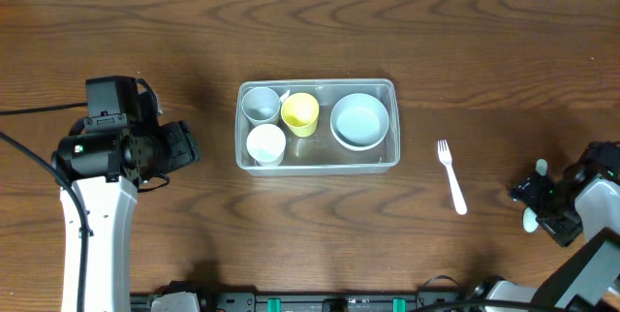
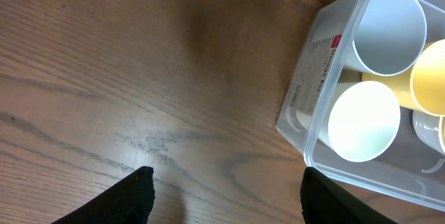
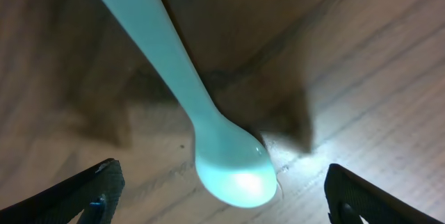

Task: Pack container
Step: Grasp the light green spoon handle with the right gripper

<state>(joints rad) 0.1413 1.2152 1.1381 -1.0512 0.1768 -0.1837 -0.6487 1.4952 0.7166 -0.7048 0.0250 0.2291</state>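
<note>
The clear rectangular container (image 1: 320,168) sits mid-table and holds a grey cup (image 1: 260,105), a yellow cup (image 1: 300,113), a white cup (image 1: 265,144) and a pale blue bowl (image 1: 360,120). My left gripper (image 1: 184,144) is open and empty, left of the container. In the left wrist view its jaws (image 2: 226,193) are wide apart over bare wood, with the container's corner (image 2: 306,113) at the right. My right gripper (image 1: 535,196) is at the far right, open. Its jaws (image 3: 222,196) straddle a pale mint spoon (image 3: 229,168) lying on the table, without touching it.
A white plastic fork (image 1: 451,177) lies on the wood between the container and my right gripper. The wooden table (image 1: 310,21) extends behind the container. Black cables run at the left edge.
</note>
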